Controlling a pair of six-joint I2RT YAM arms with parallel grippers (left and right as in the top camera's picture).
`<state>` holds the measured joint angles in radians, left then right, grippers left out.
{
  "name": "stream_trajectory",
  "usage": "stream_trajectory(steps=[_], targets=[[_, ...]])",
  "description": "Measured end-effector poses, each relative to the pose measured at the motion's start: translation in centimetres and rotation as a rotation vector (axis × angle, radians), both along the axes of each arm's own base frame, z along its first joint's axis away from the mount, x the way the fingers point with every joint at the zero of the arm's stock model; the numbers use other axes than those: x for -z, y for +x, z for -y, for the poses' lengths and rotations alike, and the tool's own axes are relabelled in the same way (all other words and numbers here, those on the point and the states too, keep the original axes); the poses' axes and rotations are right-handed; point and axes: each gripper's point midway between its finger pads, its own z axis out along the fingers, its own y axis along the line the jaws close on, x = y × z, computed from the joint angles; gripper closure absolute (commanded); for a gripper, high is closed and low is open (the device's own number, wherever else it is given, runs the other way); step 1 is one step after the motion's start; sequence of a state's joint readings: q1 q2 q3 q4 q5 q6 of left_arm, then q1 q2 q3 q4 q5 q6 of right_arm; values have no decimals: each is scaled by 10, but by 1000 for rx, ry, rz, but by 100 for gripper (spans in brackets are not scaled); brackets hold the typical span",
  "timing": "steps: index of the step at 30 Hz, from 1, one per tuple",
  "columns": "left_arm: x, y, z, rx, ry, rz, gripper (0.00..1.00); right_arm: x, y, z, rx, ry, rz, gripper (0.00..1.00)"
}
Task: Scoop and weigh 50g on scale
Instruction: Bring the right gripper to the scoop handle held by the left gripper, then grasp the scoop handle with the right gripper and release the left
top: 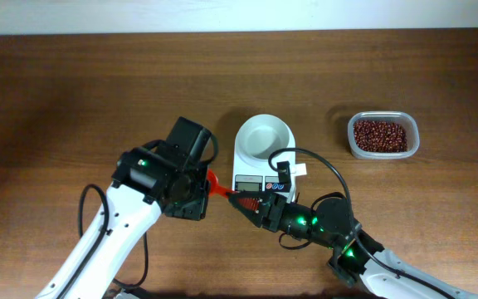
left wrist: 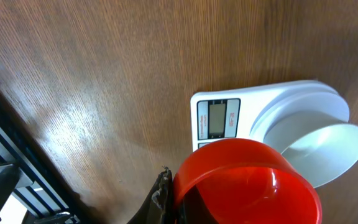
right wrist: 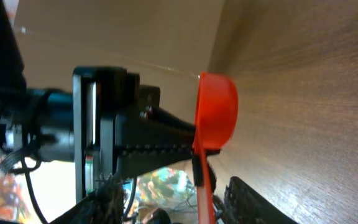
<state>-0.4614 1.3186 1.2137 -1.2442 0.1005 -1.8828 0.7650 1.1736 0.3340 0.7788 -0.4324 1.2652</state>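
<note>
The white scale stands mid-table with an empty white bowl on it. The dark red beans lie in a clear tub at the right. My left gripper is shut on an orange-red scoop just left of the scale's display. In the left wrist view the empty scoop cup hangs by the scale's display. My right gripper stands open around the scoop handle, which shows a gap on both sides.
The clear plastic tub stands to the right of the scale. Both arms reach in from the front edge and meet in front of the scale. A black cable loops above the right arm.
</note>
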Motion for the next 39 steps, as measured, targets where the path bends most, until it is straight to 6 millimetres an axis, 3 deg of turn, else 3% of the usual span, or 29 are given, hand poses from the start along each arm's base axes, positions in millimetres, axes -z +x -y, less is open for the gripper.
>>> stream_trajectory(steps=[2, 7, 31, 32, 34, 35, 36, 39], targets=[[0, -1, 3, 13, -1, 1, 100, 0, 2, 1, 14, 2, -7, 57], [0, -7, 14, 51, -2, 5, 100, 1, 4, 2, 28, 4, -27, 61], [0, -7, 14, 23, -6, -1, 100, 12, 4, 1, 35, 0, -111, 96], [0, -7, 14, 23, -5, -1, 95, 12, 4, 1, 36, 0, -112, 96], [0, -7, 14, 23, -5, -2, 60, 12, 4, 1, 36, -1, -113, 96], [0, -7, 14, 20, -3, 0, 33, 12, 3, 1, 27, -1, -115, 96], [0, -7, 14, 14, -5, 0, 27, 13, 2, 0, 25, -3, -117, 96], [0, -7, 14, 12, -5, -1, 23, 14, 2, 0, 24, -12, -109, 96]])
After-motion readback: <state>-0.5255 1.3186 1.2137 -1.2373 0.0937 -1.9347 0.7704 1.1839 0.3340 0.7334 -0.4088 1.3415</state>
